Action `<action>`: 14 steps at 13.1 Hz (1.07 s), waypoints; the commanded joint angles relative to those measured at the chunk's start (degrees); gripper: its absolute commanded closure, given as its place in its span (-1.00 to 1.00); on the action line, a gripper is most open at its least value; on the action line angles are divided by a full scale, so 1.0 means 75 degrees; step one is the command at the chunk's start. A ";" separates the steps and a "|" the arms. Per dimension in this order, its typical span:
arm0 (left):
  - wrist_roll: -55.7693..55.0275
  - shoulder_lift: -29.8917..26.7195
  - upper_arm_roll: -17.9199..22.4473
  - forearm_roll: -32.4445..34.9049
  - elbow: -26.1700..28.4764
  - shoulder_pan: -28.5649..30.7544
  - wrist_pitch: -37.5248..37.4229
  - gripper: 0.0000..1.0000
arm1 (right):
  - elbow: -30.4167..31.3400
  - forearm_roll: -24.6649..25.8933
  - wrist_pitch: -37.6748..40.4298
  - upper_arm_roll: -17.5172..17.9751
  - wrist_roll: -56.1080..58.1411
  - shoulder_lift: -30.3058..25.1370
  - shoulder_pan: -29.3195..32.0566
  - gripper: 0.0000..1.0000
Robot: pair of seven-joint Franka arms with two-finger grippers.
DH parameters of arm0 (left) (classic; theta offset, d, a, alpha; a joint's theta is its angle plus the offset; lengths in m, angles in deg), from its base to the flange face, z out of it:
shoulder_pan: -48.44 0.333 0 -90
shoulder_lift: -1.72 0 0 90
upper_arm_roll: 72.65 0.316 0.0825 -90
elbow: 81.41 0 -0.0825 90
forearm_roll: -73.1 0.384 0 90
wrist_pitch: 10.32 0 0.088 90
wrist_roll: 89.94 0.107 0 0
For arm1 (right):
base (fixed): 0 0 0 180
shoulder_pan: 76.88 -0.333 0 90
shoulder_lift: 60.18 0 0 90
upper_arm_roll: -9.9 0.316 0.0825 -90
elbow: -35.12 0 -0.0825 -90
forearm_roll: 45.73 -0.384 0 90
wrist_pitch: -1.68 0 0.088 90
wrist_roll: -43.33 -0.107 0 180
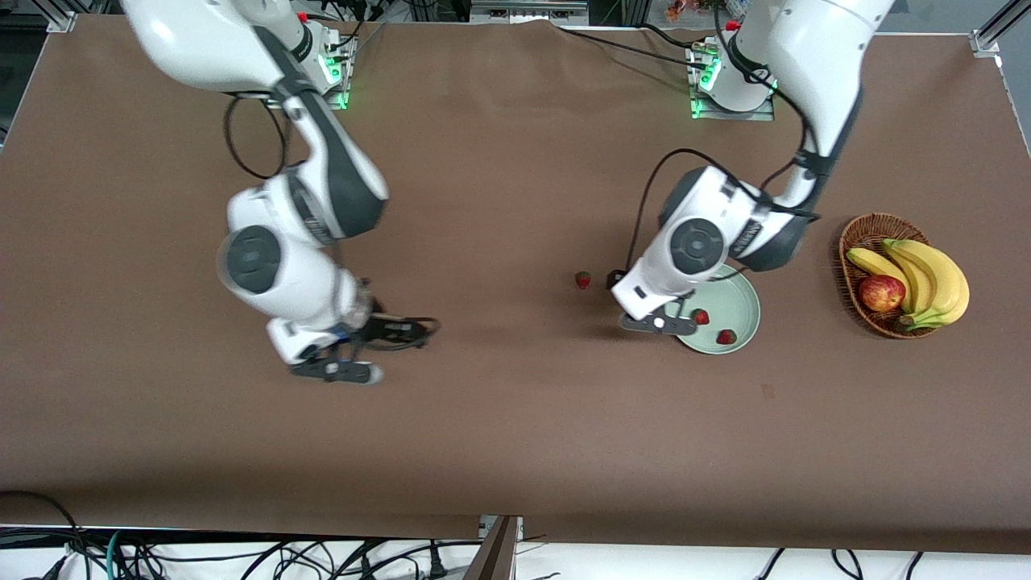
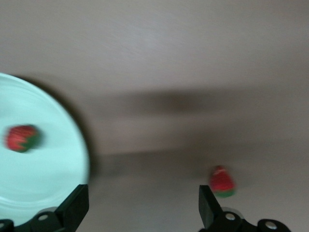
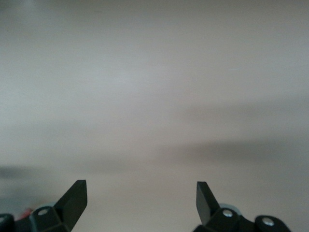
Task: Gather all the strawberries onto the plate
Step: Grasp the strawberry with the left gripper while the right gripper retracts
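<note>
two berries in the plate, one still on the table

right gripper (image 1: 336,370) hangs over bare table well toward the right arm's end from the plate (image 1: 745,302), fingers spread, holding nothing. the third strawberry (image 1: 582,279) lies on the cloth near the plate, toward the right arm's end. left gripper (image 1: 658,324) moves above the table beside the plate's rim, fingers spread and empty. two strawberries (image 1: 701,316) (image 1: 726,337) rest in the plate. a basket (image 1: 855,242) of fruit stands near the plate toward the left arm's end.
</note>
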 commanded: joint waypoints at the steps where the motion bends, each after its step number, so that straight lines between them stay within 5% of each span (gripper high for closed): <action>1: -0.0839 0.0240 0.0086 -0.0129 -0.0020 -0.0287 0.0444 -1.00 | 0.0623 0.0152 0.0973 -0.0103 0.1206 -0.0901 0.0680 -1.00; 5: -0.2000 0.0580 0.0098 -0.0024 0.0027 -0.0721 0.1113 -1.00 | 0.0730 0.0539 0.1936 -0.0831 0.2346 -0.1733 0.0810 -1.00; 12: -0.2671 0.0921 0.0121 0.0000 0.0401 -0.1015 0.2029 -1.00 | 0.1197 0.0844 0.2430 -0.0879 0.2324 -0.3023 0.1220 -1.00; 14: -0.2810 0.0665 0.0121 0.0012 0.0834 -0.1108 0.2028 -0.85 | 0.1537 0.0890 0.2453 -0.0879 0.2417 -0.3363 0.1232 -1.00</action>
